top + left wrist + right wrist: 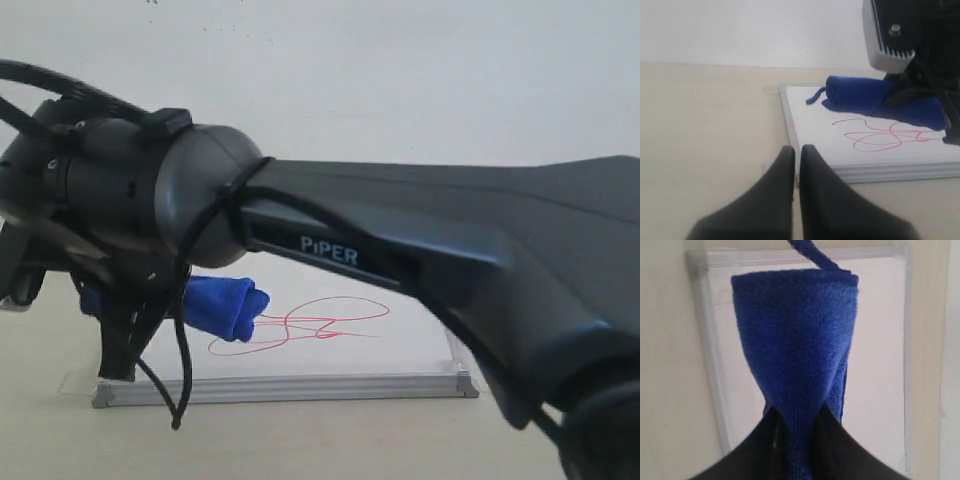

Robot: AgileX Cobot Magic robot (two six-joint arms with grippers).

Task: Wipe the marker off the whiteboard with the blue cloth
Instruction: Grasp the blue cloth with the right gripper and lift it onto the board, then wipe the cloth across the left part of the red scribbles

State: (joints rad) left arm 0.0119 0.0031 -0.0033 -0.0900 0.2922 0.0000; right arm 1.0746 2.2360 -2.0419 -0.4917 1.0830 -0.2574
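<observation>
The whiteboard (300,388) lies flat on the table, with the red marker scribble (305,326) near its front middle. My right gripper (797,417) is shut on the blue cloth (795,335), which sticks out past the fingertips as a thick roll over the board. In the exterior view the cloth (225,305) ends at the scribble's left end. From the left wrist, the cloth (875,97) sits just beyond the marker (885,137); whether it touches the board is unclear. My left gripper (796,148) is shut and holds nothing, raised well above the table.
The right arm (450,250) crosses most of the exterior view and hides the back of the board. A beige tabletop (705,125) surrounds the board, and a plain pale wall (400,70) stands behind it.
</observation>
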